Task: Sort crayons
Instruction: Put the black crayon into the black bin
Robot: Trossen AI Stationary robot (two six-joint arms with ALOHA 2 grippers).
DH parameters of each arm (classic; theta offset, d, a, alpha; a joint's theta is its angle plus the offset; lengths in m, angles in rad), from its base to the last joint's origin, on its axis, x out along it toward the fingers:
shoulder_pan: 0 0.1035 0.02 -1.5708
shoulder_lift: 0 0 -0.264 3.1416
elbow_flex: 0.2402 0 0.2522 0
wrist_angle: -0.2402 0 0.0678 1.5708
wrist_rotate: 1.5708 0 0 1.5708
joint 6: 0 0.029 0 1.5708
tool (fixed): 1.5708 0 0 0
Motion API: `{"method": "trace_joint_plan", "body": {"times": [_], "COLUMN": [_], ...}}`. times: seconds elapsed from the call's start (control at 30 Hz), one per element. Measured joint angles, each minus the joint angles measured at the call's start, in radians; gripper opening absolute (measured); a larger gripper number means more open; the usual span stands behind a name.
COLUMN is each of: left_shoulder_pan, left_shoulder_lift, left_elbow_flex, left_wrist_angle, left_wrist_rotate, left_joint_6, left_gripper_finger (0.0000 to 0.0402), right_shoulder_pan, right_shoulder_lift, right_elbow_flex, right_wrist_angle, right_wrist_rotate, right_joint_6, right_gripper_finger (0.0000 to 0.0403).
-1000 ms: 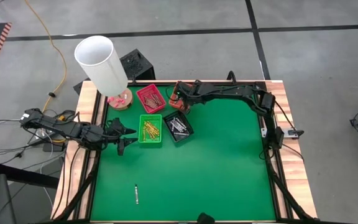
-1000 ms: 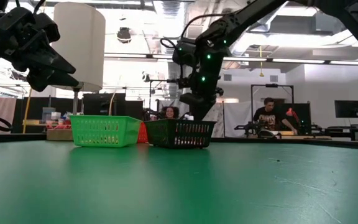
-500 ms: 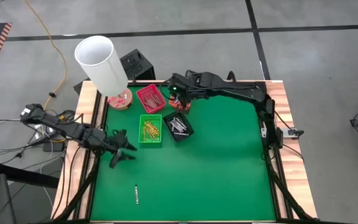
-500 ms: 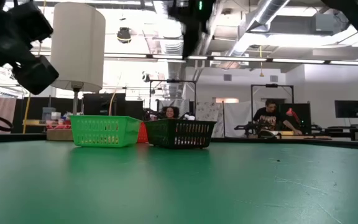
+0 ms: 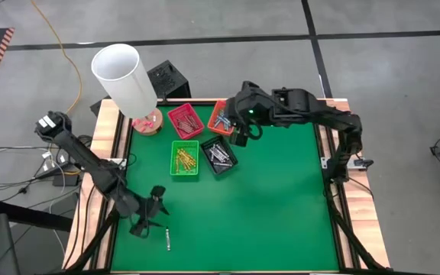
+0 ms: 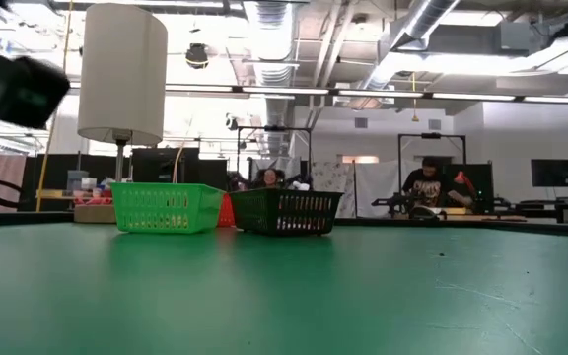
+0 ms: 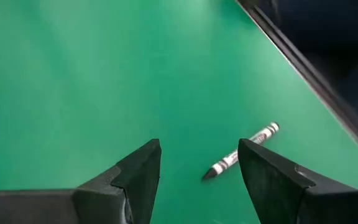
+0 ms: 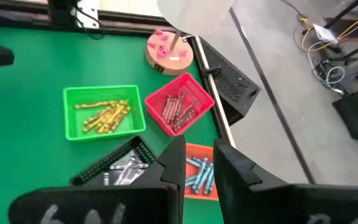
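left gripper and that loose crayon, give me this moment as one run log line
left gripper: open, above loose grey crayon | right gripper: over trays, nothing seen held | crayon: flat on green mat, unsorted

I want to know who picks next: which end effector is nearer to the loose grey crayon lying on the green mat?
Left. The left end effector hovers open just beside the grey crayon. The right end effector is far away, above the black tray and orange tray.
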Motion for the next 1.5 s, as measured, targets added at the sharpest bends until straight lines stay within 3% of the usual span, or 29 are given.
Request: {"method": "trace_joint_plan", "body": {"times": [0.27,0.53,0.8,1.0,1.37,1.5], "left_shoulder_pan": [-0.081,-0.065,-0.019,0.040,0.088,0.100], "left_shoulder_lift": [0.258,0.420,0.435,0.434,0.434,0.470], "left_elbow_flex": [0.139,0.186,0.187,0.160,0.142,0.142], "left_wrist_angle": [-0.003,-0.002,0.007,0.007,0.060,0.075], "left_wrist_rotate": [-0.027,0.093,0.104,0.248,0.279,0.333], "left_joint_6": [0.283,0.413,0.516,0.531,0.612,0.612], "left_gripper_finger": [0.0204,0.0204,0.0204,0.0197,0.0120,0.0096], "right_shoulder_pan": [0.029,0.062,0.086,0.090,0.103,0.103], "right_shoulder_lift": [-0.026,-0.006,0.011,0.027,0.035,0.035], "right_elbow_flex": [0.000,-0.001,-0.002,-0.002,-0.001,-0.001], "right_wrist_angle": [-0.038,-0.102,-0.122,-0.147,-0.168,-0.168], "right_wrist_rotate": [-0.001,-0.003,-0.004,-0.006,-0.007,-0.007], "right_joint_6": [0.059,0.087,0.088,0.088,0.086,0.086], "right_gripper_finger": [0.0078,0.0078,0.0078,0.0078,0.0078,0.0078]}}
